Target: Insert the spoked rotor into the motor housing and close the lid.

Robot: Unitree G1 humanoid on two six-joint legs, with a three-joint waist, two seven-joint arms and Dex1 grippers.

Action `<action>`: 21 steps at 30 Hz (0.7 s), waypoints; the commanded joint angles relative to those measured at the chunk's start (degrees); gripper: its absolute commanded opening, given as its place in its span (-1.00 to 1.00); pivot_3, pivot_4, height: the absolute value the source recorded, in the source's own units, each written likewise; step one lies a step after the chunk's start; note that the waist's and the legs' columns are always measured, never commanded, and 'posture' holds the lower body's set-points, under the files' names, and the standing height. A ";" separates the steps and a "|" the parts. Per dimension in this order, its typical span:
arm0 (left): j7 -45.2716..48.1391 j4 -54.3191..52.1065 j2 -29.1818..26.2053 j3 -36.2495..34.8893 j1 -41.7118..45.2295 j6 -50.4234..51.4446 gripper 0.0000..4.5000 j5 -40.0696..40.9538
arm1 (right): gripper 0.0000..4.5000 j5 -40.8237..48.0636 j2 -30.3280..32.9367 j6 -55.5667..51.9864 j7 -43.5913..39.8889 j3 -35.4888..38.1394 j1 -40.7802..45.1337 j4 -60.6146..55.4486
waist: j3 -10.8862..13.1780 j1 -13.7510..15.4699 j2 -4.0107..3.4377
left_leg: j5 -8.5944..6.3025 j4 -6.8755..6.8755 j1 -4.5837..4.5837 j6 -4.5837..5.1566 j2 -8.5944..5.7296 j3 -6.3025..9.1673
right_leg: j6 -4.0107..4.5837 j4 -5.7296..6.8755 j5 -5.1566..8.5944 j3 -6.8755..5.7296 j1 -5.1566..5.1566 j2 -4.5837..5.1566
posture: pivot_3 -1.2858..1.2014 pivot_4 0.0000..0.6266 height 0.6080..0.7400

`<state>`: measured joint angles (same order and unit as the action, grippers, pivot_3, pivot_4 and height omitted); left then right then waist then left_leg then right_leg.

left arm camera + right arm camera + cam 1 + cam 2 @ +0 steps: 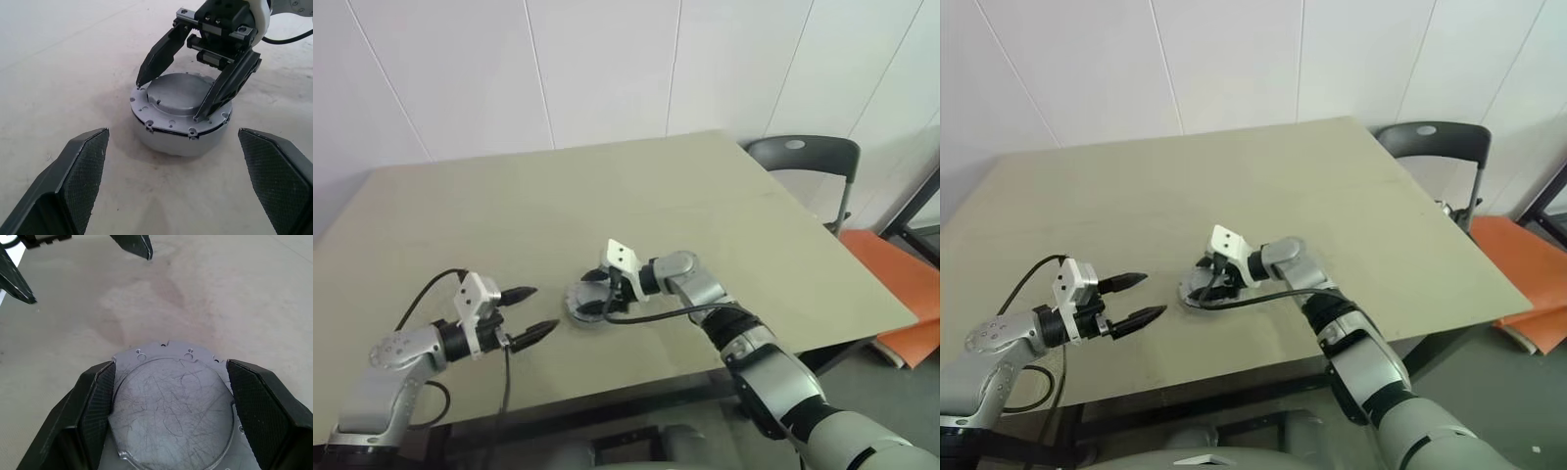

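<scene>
Beige laminate formed the top of the table [636, 186], which was taken as the landmark for everything else. A dark chair [808, 157] was seen just past the table's far right corner, and an orange panel [901, 284] lay low beside its right edge. On the table's near half, roughly midway across, the motor housing [181, 115] was found standing upright, a short round silvery can with a flanged rim pierced by small holes. Its top was covered by a flat, scratched grey lid [173, 406], so the copper ring and the spoked rotor could not be made out. The right gripper [188, 93] was reached in over the housing from the table's right side, its two black fingers spread wide and set down on either side of the raised lid disc, their tips resting on or just above the flange; whether the lid was actually pinched could not be told. The left gripper [527, 311] was held above the table's near left part, close to the housing but apart from it, pointing towards it, with its fingers fully spread and nothing between them.
</scene>
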<state>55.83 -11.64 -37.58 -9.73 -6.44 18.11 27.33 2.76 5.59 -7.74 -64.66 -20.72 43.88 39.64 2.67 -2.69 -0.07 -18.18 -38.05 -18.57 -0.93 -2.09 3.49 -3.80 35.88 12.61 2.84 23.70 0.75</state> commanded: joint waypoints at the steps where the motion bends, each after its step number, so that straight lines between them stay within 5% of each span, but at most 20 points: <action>1: 0.42 0.09 -0.09 0.05 0.85 -1.50 1.00 -0.25 | 0.46 3.17 -0.20 -0.13 -2.22 2.88 0.66 -2.47 | 0.01 0.05 0.00 | 0.00 0.01 -0.04 0.00 -0.01 0.00 | 0.00 -0.02 -0.01 0.00 0.03 0.01 | 0.03 -1.00 1.00; 21: 0.74 0.99 -0.10 0.20 1.47 -2.04 1.00 -0.65 | 0.46 -2.59 1.09 2.69 -0.90 -0.56 -0.90 -1.63 | 0.05 0.09 -0.04 | 0.00 0.06 -0.12 0.00 0.00 0.00 | 0.00 -0.08 0.01 0.01 0.08 0.02 | 0.03 -1.00 1.00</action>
<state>56.45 -9.72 -37.51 -9.67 -5.94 16.82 26.67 0.76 6.05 -5.25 -65.52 -21.26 43.10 38.73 2.72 -2.60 -0.10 -18.19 -37.99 -18.68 -0.93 -2.09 3.49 -3.80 35.80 12.62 2.86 23.78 0.77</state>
